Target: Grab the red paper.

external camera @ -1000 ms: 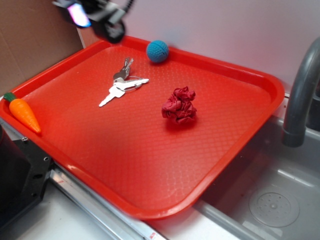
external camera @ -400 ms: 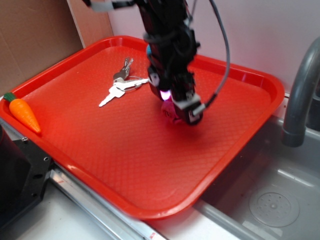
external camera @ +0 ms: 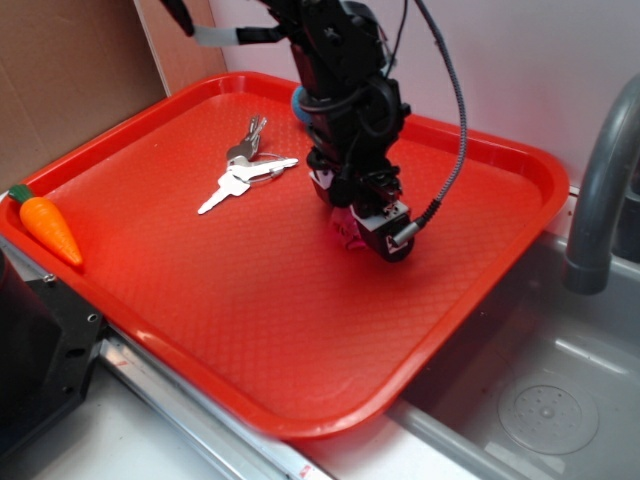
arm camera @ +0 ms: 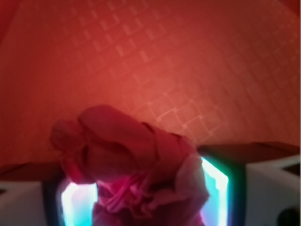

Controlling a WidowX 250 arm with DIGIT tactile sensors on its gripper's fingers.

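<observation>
The red paper (external camera: 344, 230) is a crumpled crimson wad lying on the red tray (external camera: 250, 320), right of centre. My gripper (external camera: 372, 240) has come down over the wad and hides most of it in the exterior view. In the wrist view the red paper (arm camera: 131, 160) fills the space between my two fingers (arm camera: 263, 188), bulging against the right lit pad, while a strip of the left pad still shows. The gripper (arm camera: 146, 188) is closing, jaws still partly open on either side of the wad.
A bunch of keys (external camera: 245, 170) lies left of the gripper. A toy carrot (external camera: 48, 228) rests at the tray's left rim. A blue ball (external camera: 298, 100) peeks out behind the arm. A grey faucet (external camera: 600, 200) and sink (external camera: 540, 400) are at the right.
The arm swung in from the upper left and dropped over the red paper. In the last half second it sank slightly lower and shifted a little right around the wad.
</observation>
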